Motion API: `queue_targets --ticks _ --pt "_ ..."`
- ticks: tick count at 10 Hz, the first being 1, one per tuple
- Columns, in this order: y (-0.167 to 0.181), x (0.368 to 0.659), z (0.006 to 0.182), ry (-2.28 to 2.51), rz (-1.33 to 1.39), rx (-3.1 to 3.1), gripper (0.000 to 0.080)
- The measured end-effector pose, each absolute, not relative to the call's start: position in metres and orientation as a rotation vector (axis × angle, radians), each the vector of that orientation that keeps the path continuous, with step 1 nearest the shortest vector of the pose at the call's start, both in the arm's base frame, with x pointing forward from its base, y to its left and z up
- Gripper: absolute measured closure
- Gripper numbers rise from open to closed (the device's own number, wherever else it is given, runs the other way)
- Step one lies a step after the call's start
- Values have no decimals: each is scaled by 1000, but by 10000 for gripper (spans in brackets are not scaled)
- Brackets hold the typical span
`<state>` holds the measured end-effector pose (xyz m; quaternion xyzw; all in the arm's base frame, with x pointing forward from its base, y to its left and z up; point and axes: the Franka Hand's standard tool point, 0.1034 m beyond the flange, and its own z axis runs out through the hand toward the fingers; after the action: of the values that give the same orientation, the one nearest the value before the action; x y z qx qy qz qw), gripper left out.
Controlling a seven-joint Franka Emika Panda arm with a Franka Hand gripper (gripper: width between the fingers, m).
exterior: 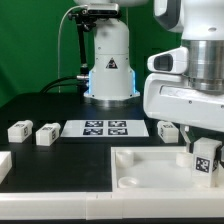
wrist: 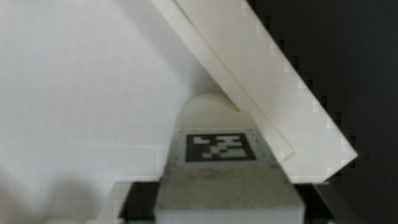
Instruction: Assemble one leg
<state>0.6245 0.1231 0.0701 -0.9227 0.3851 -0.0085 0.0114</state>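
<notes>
The gripper (exterior: 203, 160) pinches the small white marker-tagged plastic leg (exterior: 205, 158) upright, directly above the large flat white panel (exterior: 150, 172) at the bench's front edge.

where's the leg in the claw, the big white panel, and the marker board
leg (exterior: 205, 158), exterior view, its tagged face
large white panel (exterior: 150, 172), exterior view, bare flat top
marker board (exterior: 106, 128), exterior view, white centre between tags

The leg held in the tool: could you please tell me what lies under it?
Under the leg lies the large white panel, near a raised edge strip. The tool is closed on the leg. Its lower end and any socket beneath are hidden.
</notes>
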Motion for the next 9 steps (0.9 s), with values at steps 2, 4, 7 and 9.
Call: queue_targets --ticks 2,4,7,9 --pt "123 624 70 1180 -26 -2887 508" --pt "123 624 70 1111 -28 -2915 262" --pt "121 625 70 428 -37 -3101 152" --pt "124 624 70 -10 -37 -3144 152"
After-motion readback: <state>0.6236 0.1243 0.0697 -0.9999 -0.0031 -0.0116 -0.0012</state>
